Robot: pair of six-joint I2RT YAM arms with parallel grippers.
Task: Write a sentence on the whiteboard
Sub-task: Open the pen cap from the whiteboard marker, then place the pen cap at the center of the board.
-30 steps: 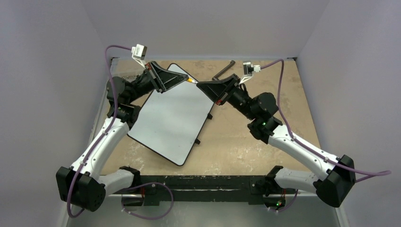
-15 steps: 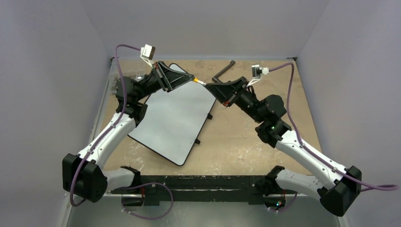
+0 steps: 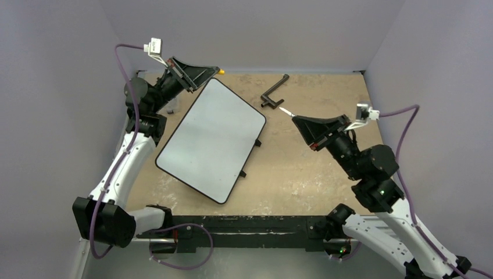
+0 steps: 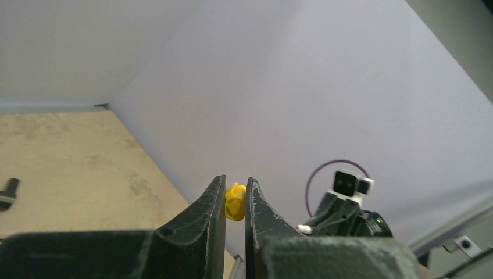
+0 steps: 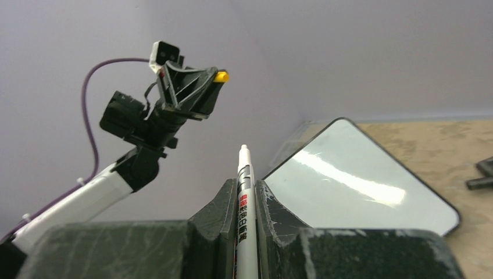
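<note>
Cap [image 4: 235, 201] pinched in the left tool [image 4: 235, 186], pen [image 5: 245, 160] clamped in the right tool [image 5: 244, 183], whiteboard [image 3: 209, 139] blank: writing not yet begun.

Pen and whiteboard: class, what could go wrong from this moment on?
The right gripper pinches the pen between narrow fingers; pressing down could twist it. The whiteboard lies unheld and may slide. The yellow cap sits at the very tips of the left gripper and could drop.

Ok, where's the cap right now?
The cap is pinched between the left fingers, raised near the upper middle of the top view, just beyond the whiteboard's far corner.
</note>
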